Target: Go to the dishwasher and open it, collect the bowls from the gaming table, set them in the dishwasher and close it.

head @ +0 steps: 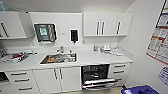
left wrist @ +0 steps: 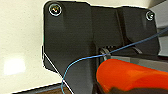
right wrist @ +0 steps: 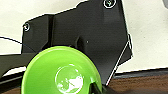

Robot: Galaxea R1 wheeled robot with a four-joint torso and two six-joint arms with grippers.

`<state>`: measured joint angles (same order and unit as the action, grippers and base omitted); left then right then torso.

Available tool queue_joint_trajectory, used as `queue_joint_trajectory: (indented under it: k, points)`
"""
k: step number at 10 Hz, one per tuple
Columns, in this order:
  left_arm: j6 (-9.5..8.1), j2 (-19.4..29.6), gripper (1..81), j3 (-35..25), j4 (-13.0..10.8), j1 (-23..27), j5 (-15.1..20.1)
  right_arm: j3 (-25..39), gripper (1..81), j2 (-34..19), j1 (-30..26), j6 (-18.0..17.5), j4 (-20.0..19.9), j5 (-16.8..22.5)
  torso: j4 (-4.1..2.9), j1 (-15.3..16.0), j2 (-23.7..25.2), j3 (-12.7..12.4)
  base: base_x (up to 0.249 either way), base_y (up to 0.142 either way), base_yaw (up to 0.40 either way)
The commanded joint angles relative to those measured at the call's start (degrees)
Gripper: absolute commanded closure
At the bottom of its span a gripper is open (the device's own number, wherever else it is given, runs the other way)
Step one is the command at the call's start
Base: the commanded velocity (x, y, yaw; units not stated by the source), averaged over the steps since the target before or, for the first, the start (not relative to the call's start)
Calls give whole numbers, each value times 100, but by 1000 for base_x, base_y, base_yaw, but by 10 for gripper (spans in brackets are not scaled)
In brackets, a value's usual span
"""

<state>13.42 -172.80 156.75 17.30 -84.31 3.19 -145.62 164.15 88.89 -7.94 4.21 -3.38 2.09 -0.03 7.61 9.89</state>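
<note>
White kitchen counter with an inset sink

The white counter (head: 90,58) spans the wall above drawers and cupboard doors; a steel sink (head: 59,58) with a tap (head: 61,49) sits in it, holding dishes; a loaded dish rack (head: 15,57) stands at the left end; small containers (head: 106,48) cluster near the right end.

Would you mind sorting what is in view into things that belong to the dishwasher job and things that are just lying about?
Part of the job:
- dishwasher, door open
- green bowl, close to the right wrist camera
- orange bowl, close to the left wrist camera

Just lying about:
- sink with items in it
- dish rack
- blue bin
- wall poster
</note>
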Motion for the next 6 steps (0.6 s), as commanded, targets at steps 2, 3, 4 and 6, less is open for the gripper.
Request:
queue_joint_trajectory:
  k: [2,3,4,6]
  points:
    - [11,44,811,-4,-16,288,384,26,811,-81,-244,20,36,303,0,3,0,0,116,69,0]
    - [11,44,811,-4,-25,288,384,26,811,-81,-244,20,36,303,0,3,0,0,123,67,0]
    - [11,44,811,-4,-25,288,384,26,811,-81,-244,20,36,303,0,3,2,0,123,67,0]
    - [11,44,811,-4,-34,288,384,26,811,-72,-236,20,36,303,0,3,0,2,126,62,0]
